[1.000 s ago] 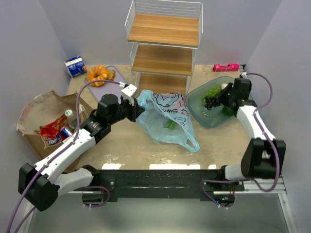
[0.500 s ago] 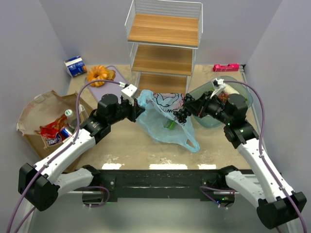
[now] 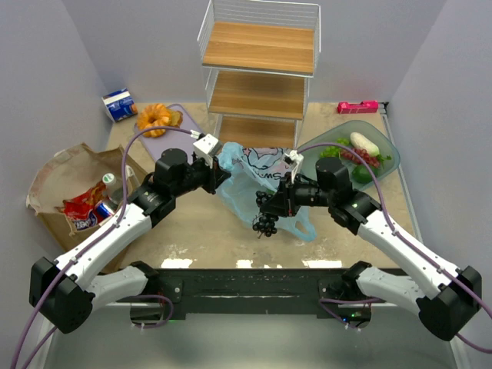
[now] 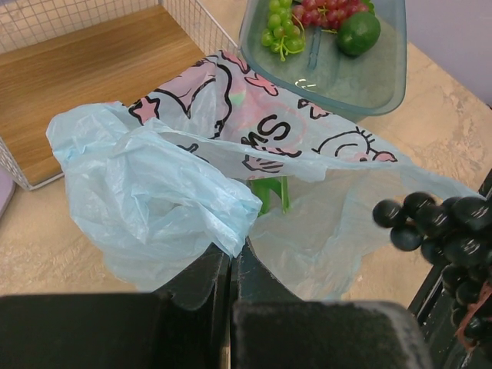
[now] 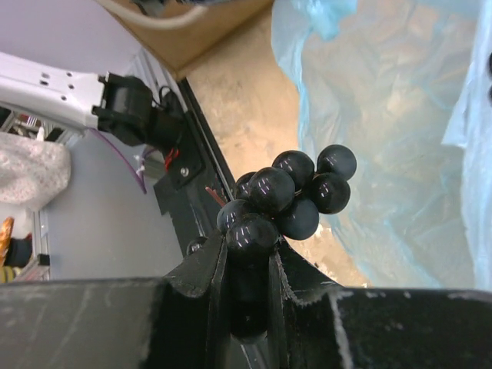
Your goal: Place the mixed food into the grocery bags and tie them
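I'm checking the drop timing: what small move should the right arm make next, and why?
Probably ease the right gripper toward the back, over the mouth of the light-blue plastic bag, before opening: the dark grapes it clamps hang at the bag's near edge, not clearly inside, while the left gripper pinches the rim.

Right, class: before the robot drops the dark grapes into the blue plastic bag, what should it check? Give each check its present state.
1. The dark grapes are held firmly in the right gripper: ok, the bunch is clamped between the fingers.
2. The left gripper holds the blue bag: ok, it is pinching the bag's bunched edge.
3. The bag's mouth is open wide enough: cannot tell.
4. The grapes are above the opening: not ok, they hang at the bag's near side.
5. The two grippers are clear of each other: ok, they are apart in the top view.
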